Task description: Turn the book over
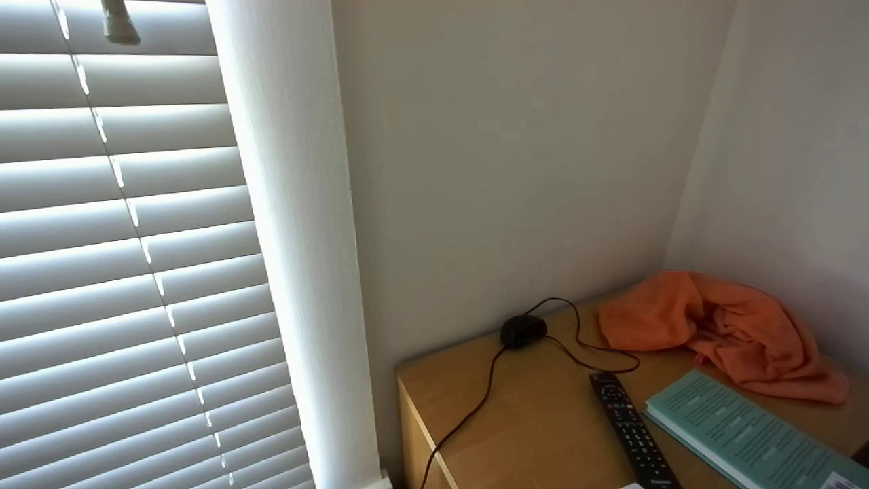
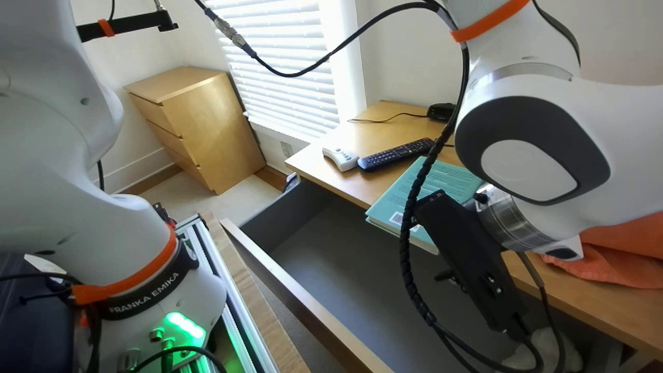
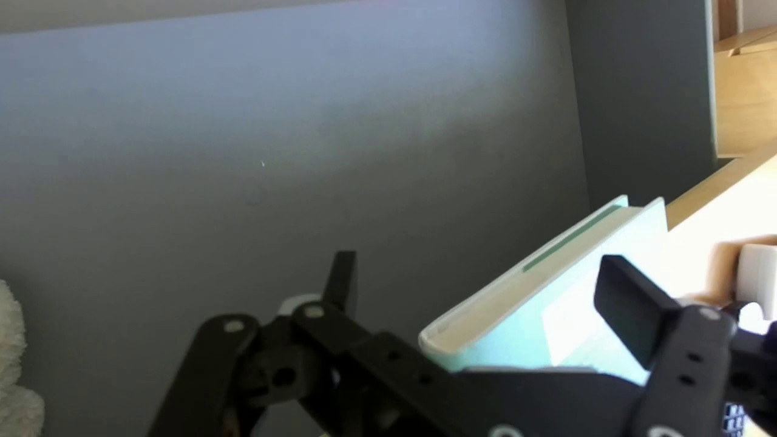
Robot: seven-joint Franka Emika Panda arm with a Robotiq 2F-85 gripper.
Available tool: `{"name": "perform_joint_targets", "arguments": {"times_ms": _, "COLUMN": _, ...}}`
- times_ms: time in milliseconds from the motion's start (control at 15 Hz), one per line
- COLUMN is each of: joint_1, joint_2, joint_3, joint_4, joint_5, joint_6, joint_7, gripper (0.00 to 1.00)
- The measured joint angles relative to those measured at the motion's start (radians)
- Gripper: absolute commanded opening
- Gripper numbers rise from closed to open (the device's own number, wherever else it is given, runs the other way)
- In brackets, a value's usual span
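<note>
The book [image 2: 450, 178] is a teal hardcover lying flat with a text-covered face and barcode label up. One corner juts past the dresser's front edge over an open drawer. It also shows in an exterior view [image 1: 753, 428] and in the wrist view [image 3: 534, 309], page edge towards the camera. My gripper [image 3: 482, 285] is open and holds nothing. In the wrist view one finger appears on the drawer side of the book's edge and one in front of the cover; I cannot tell how near they are. In an exterior view the fingers are mostly hidden behind the black wrist housing [image 2: 466, 254].
The dresser top [image 2: 357, 134] also bears a black remote [image 1: 631, 428], a white remote [image 2: 341, 158], a black device with a cable [image 1: 523, 331] and an orange cloth [image 1: 719, 326]. The open grey drawer [image 2: 331, 259] lies below the gripper. A fluffy whitish thing [image 3: 12, 364] is at its side.
</note>
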Motion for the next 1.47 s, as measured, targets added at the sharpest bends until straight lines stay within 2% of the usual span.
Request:
{"name": "perform_joint_targets", "arguments": {"times_ms": 533, "joint_1": -0.057, "joint_2": 0.102, "joint_3": 0.070, "joint_4": 0.088, "joint_5": 0.092, "joint_6": -0.063, "joint_7": -0.006, "gripper": 1.00}}
{"name": "perform_joint_targets", "arguments": {"times_ms": 600, "joint_1": -0.060, "joint_2": 0.113, "joint_3": 0.075, "joint_4": 0.099, "joint_5": 0.099, "joint_6": -0.080, "joint_7": -0.007, "gripper": 0.96}}
{"name": "perform_joint_targets", "arguments": {"times_ms": 667, "joint_1": -0.063, "joint_2": 0.124, "joint_3": 0.078, "joint_4": 0.110, "joint_5": 0.105, "joint_6": -0.097, "joint_7": -0.008, "gripper": 0.78}}
{"name": "perform_joint_targets", "arguments": {"times_ms": 733, "joint_1": -0.066, "joint_2": 0.134, "joint_3": 0.079, "joint_4": 0.122, "joint_5": 0.112, "joint_6": -0.111, "joint_7": -0.010, "gripper": 0.71}}
{"name": "perform_joint_targets", "arguments": {"times_ms": 800, "joint_1": -0.069, "joint_2": 0.144, "joint_3": 0.080, "joint_4": 0.133, "joint_5": 0.117, "joint_6": -0.127, "joint_7": -0.013, "gripper": 0.71}}
{"name": "perform_joint_targets", "arguments": {"times_ms": 867, "joint_1": -0.072, "joint_2": 0.153, "joint_3": 0.080, "joint_4": 0.144, "joint_5": 0.120, "joint_6": -0.140, "joint_7": -0.018, "gripper": 0.64}}
{"name": "perform_joint_targets", "arguments": {"times_ms": 1067, "joint_1": -0.081, "joint_2": 0.174, "joint_3": 0.080, "joint_4": 0.172, "joint_5": 0.122, "joint_6": -0.170, "joint_7": -0.022, "gripper": 0.38}}
{"name": "perform_joint_targets", "arguments": {"times_ms": 1333, "joint_1": -0.095, "joint_2": 0.183, "joint_3": 0.079, "joint_4": 0.205, "joint_5": 0.129, "joint_6": -0.242, "joint_7": -0.022, "gripper": 0.20}}
{"name": "perform_joint_targets", "arguments": {"times_ms": 1467, "joint_1": -0.097, "joint_2": 0.182, "joint_3": 0.078, "joint_4": 0.217, "joint_5": 0.130, "joint_6": -0.262, "joint_7": -0.022, "gripper": 0.19}}
